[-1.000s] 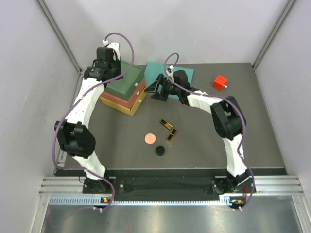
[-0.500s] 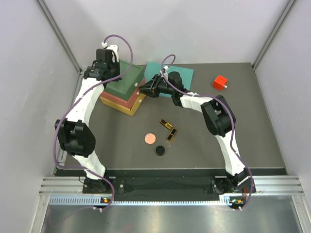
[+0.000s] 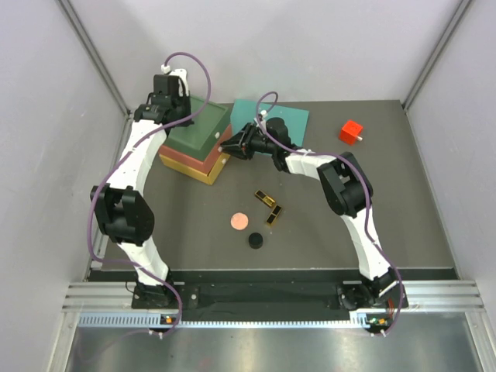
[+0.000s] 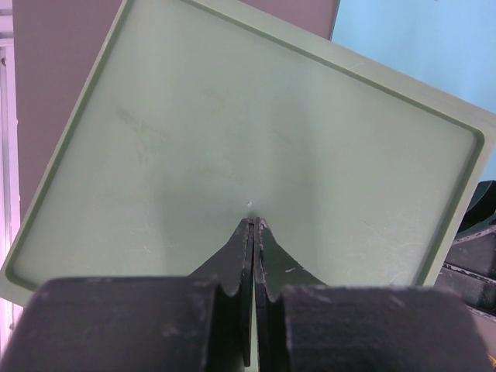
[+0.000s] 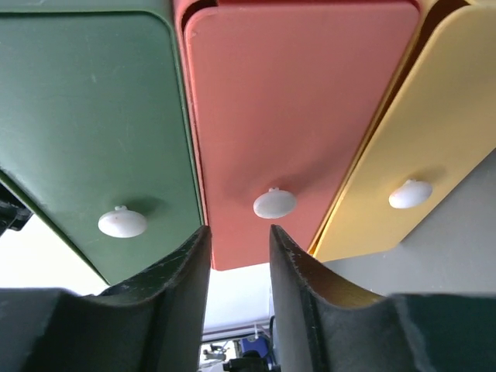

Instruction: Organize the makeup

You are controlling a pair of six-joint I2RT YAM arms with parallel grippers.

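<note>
1. The right claw (image 5: 238, 232) faces the stack's front with its jaws a little apart. The red drawer's knob (image 5: 274, 203) sits just past the tips, and nothing looks clamped.
2. The left claw (image 4: 253, 225) has its jaws pressed together and is empty, tips over the stack's green top (image 4: 232, 132). I can't tell whether they touch it.
3. On the stack (image 3: 198, 147), the green drawer (image 5: 85, 116), red drawer (image 5: 302, 116) and yellow drawer (image 5: 434, 116) don't look pulled out yet.
4. The makeup lies on the table in front of the stack, well apart from it: two cases (image 3: 269, 205) close together, then the pink disc (image 3: 238, 222) and black jar (image 3: 255, 241). No tubes are in view.
5. I'd say we're right at the start. Nothing is stowed, a drawer must open first, and every piece is left to carry.
</note>
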